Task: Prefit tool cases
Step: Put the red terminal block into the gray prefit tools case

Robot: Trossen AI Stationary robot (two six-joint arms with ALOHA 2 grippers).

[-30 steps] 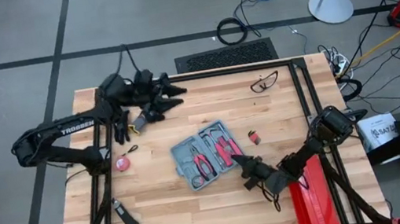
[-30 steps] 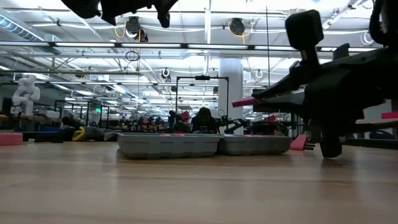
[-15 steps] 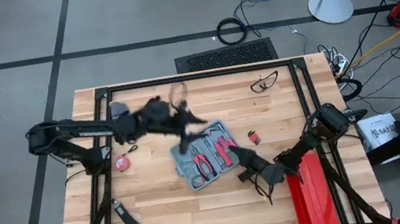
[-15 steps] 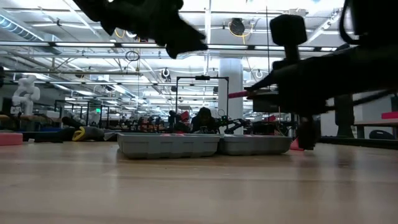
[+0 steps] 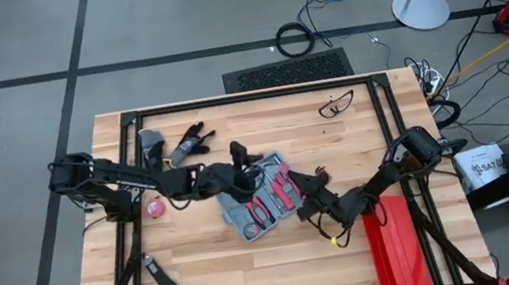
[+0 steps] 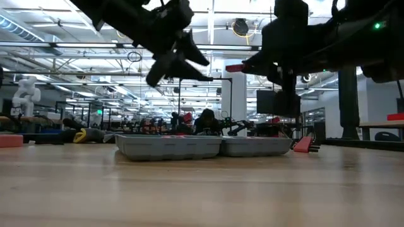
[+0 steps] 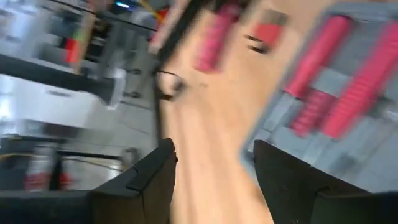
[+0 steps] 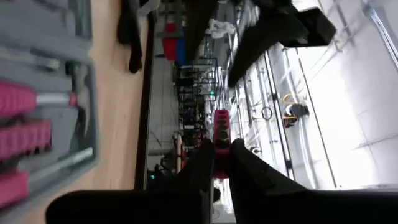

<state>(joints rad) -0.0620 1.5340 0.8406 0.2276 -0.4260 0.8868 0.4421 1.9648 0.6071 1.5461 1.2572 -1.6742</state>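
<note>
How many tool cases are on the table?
1: the open grey tool case at the centre of the table, left claw above it, right claw at its right edge gripping a pink tool. The red box isn't one.

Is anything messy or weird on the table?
Yes. The open tool case lies crooked on the table, and a black glove, safety glasses and a small knife are scattered around it.

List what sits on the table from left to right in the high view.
Pink round thing → black gloves → left gripper, open over the tool case → right gripper, shut on a pink-handled tool → safety glasses → long red box.
</note>
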